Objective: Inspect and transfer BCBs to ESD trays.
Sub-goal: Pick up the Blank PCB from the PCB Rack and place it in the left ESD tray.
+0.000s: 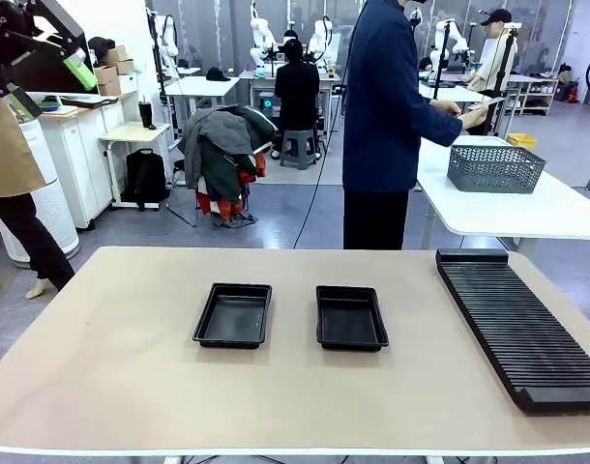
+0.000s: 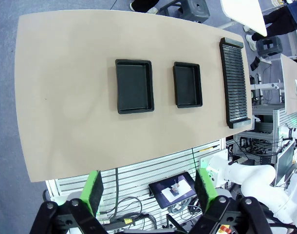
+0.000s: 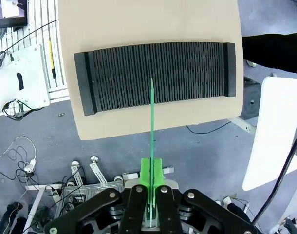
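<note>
My right pincer [image 3: 152, 170] is pressed together on the near edge of a BCB [image 3: 152, 117]. I see the board edge-on, as a thin green line running up the middle of the right wrist frame, over the slotted rack [image 3: 197, 73] in the upper half. My left pincer [image 2: 151, 192] is spread wide and empty, low in its frame. In the centre of the front frame the left tray [image 1: 203, 327] and the right tray [image 1: 380, 333] lie side by side, both bare. I judge the board light, thin and fairly stiff, liable to pivot between my pads. It is best held by its margin, off the speckled face.
</note>
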Controlling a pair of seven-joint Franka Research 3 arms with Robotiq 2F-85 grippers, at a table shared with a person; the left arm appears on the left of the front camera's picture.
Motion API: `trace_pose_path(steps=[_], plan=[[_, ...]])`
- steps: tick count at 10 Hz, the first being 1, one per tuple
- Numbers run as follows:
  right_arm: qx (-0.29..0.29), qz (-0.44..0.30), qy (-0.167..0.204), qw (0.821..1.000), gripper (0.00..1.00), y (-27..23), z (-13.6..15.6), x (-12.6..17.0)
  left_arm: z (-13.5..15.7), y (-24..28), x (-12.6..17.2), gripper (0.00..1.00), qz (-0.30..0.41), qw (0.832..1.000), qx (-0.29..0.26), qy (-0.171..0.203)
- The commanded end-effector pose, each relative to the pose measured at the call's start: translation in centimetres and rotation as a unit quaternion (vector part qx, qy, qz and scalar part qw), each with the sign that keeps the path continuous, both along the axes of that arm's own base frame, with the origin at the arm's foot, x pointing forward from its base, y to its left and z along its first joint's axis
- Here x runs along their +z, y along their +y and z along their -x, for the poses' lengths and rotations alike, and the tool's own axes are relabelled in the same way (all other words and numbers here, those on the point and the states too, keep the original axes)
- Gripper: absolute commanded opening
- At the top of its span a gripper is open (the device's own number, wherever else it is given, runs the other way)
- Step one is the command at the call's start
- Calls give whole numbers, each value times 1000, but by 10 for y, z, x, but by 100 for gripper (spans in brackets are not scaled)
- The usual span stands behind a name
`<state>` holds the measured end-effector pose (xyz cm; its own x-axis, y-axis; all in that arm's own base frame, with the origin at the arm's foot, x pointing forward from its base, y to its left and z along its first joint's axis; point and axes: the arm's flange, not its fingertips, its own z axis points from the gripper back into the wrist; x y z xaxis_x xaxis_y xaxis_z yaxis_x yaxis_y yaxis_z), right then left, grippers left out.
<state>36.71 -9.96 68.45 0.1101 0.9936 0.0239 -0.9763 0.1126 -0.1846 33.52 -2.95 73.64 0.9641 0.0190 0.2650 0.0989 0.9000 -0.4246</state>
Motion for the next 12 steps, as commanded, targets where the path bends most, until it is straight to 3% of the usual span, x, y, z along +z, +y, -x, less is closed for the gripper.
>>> trace_pose_path(steps=[1, 4, 6, 10, 12], plan=[[0, 0, 0, 1000, 2, 0, 0, 0, 1, 0, -1, 100, 0, 1000, 1, -1], [-152, -77, 45, 984, 2, 46, -20, -17, 1, 0, -1, 100, 0, 1000, 1, -1], [-213, -135, 69, 965, 2, 80, -23, -30, 1, 0, -1, 100, 0, 1000, 1, -1], [-311, -262, 139, 903, 2, 159, -21, -70, 1, 0, -1, 100, 0, 1000, 1, -1], [-368, -317, 162, 859, 2, 206, -25, -107, 1, 0, -1, 100, 0, 1000, 1, -1]])
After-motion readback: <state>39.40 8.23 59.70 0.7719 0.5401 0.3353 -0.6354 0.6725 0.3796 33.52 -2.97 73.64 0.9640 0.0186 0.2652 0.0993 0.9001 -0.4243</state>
